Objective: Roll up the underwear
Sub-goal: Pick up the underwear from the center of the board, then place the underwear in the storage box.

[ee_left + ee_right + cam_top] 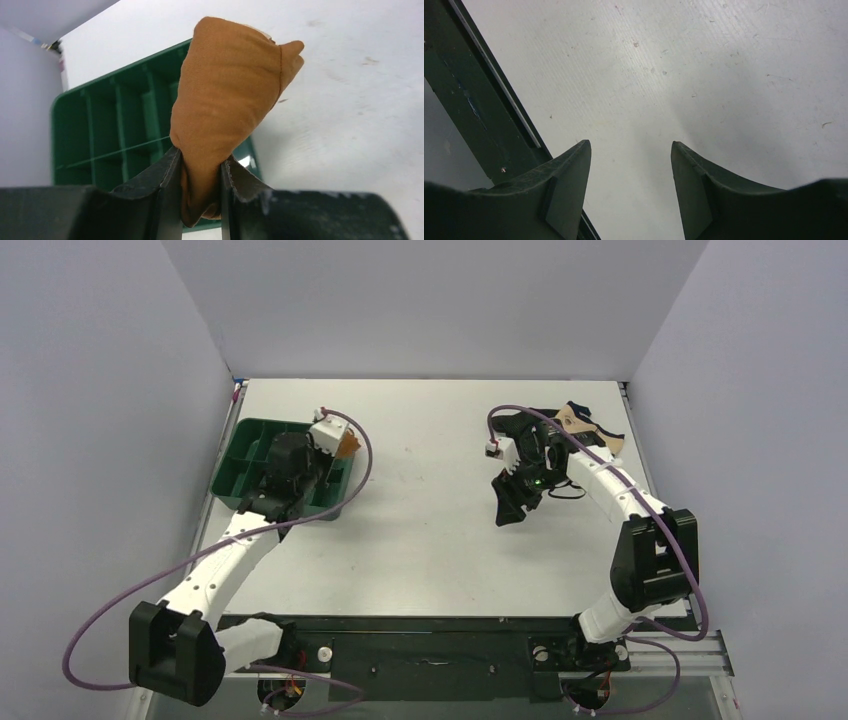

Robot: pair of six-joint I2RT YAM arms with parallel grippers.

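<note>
The underwear (230,90) is a bunched, rolled-looking bundle of rust-brown fabric. My left gripper (200,157) is shut on its lower end and holds it up over the right edge of the green tray (100,130). From above, the underwear (347,443) shows as a small orange patch at the left gripper (338,448), above the tray's back right corner. My right gripper (629,145) is open with only bare table between its fingers. It hovers right of the table's middle (510,508).
The green tray (236,445) with several compartments sits at the table's left. A black garment (522,427) and a beige garment with dark trim (577,421) lie in a heap at the back right, just behind the right arm. A dark rail (469,95) runs along the left of the right wrist view.
</note>
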